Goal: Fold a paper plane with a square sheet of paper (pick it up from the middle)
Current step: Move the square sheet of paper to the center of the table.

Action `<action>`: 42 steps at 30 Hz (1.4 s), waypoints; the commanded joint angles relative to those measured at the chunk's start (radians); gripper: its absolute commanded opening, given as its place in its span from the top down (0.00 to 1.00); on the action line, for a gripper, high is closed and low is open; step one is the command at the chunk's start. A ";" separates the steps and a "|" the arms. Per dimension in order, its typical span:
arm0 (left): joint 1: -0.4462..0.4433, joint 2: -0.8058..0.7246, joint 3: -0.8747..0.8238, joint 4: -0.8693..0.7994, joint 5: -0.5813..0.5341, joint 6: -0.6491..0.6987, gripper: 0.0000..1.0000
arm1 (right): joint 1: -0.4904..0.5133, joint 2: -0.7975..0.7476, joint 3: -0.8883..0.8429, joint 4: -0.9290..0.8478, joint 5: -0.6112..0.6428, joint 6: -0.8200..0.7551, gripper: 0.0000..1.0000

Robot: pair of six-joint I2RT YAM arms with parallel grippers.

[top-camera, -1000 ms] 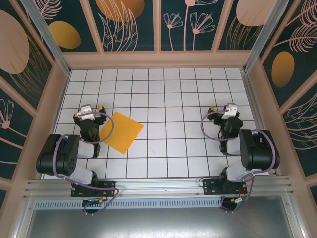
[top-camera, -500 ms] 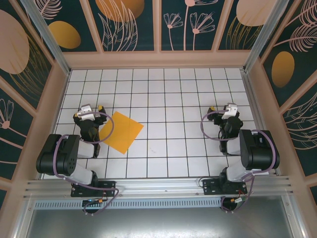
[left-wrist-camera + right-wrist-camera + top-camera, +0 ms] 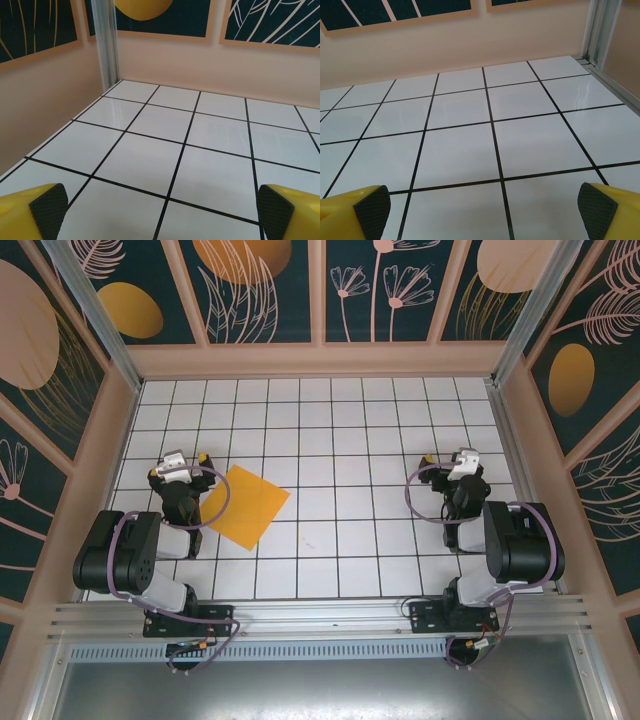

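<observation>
The square sheet of paper [image 3: 245, 506] is orange-yellow and lies flat and rotated like a diamond on the white tiles, left of centre. A paper plane is out of view. My left gripper [image 3: 180, 464] hovers just left of the sheet's upper-left edge; its arm covers the sheet's left corner. In the left wrist view the left gripper [image 3: 162, 212] is open, black pads [image 3: 49, 205] wide apart over bare tiles. My right gripper [image 3: 455, 460] rests far to the right, well away from the paper. The right wrist view shows that gripper [image 3: 482, 212] open over bare tiles.
Peach walls [image 3: 320, 360] with dark floral panels enclose the tiled floor [image 3: 340, 430] on three sides. Metal corner posts [image 3: 106, 45] stand at the back corners. Both arm bases sit on the aluminium rail [image 3: 320, 615] at the near edge.
</observation>
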 commanded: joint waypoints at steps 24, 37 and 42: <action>0.006 -0.351 0.072 -0.367 -0.044 -0.121 0.01 | 0.022 -0.277 0.189 -0.596 -0.001 0.047 0.01; 0.003 -0.369 0.300 -1.024 0.616 -0.637 0.01 | 0.068 -0.450 0.393 -1.237 -0.412 0.570 0.01; -0.012 -0.480 0.192 -1.164 0.651 -0.683 0.01 | 0.210 -0.524 0.339 -1.171 -0.342 0.644 0.01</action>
